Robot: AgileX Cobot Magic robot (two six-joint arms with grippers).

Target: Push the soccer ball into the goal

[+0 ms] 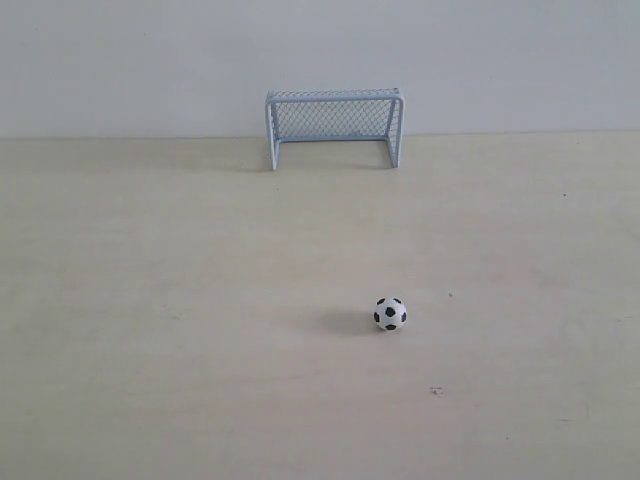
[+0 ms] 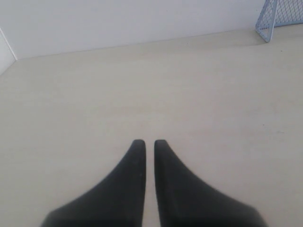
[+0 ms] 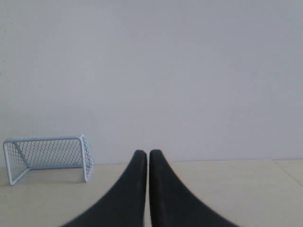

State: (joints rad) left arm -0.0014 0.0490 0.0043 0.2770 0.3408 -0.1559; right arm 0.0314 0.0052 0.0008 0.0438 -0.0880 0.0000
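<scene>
Soccer ball (image 1: 391, 314) first: in the exterior view we see it resting on the pale wooden table (image 1: 150, 300), lower right of centre in the frame, white with black patches, a soft shadow on its left. The goal (image 1: 334, 118) stands at the upper middle of that frame, against the back edge of the table where it meets the plain white wall (image 1: 120, 60), its open mouth facing the camera. Ball and goal are well apart, with bare tabletop between them, and the ball sits roughly in line with the goal's right post. A small dark speck (image 1: 436, 390) marks the table below and right of the ball.

Neither arm shows in the exterior view. In the left wrist view we see the left gripper (image 2: 149, 142) above bare table, its 2 dark fingers drawn together with only a thin sliver between the tips, holding nothing; a corner of the goal shows far ahead. In the right wrist view the right gripper (image 3: 144, 152) has its 2 fingers closed almost tip to tip, also empty, with the whole goal beyond them against the wall.
</scene>
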